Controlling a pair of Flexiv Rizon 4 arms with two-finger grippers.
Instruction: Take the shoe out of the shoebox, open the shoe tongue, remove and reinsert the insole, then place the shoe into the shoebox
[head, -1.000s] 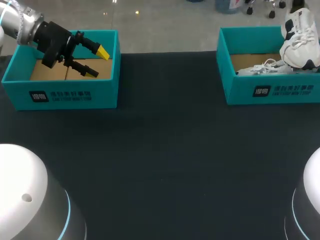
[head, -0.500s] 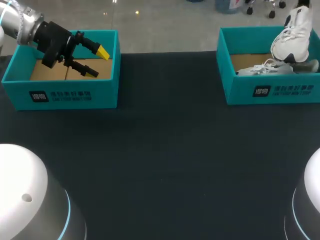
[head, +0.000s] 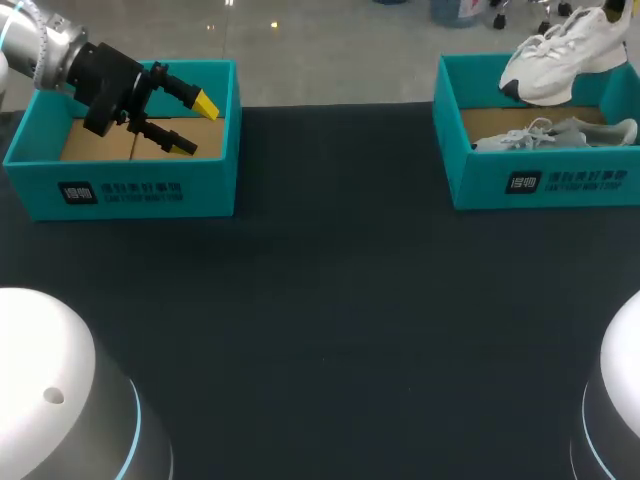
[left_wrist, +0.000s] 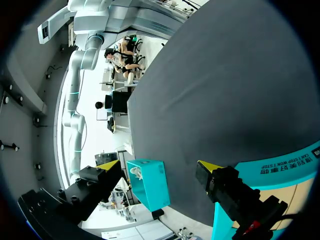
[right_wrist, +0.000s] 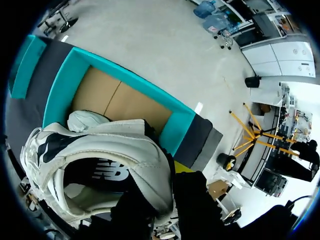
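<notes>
A white shoe (head: 560, 55) with dark panels hangs tilted above the right teal shoebox (head: 520, 185), toe towards the left. In the right wrist view my right gripper (right_wrist: 167, 195) is shut on the heel collar of that shoe (right_wrist: 100, 150), over the shoebox (right_wrist: 125, 80). A second white shoe (head: 555, 133) lies on its side on the box's cardboard floor. My left gripper (head: 195, 125) hangs open over the left teal box (head: 130, 190), holding nothing. Its fingers (left_wrist: 107, 167) stand wide apart in the left wrist view.
The dark table top (head: 330, 300) stretches between the two boxes. The white bases of my arms (head: 60, 400) fill the near corners. The left box's rim (left_wrist: 270, 167) lies just under the left gripper.
The held shoe has swung from hanging heel-up at the box's right end to a tilted pose with its toe to the left. The left arm has not moved.
</notes>
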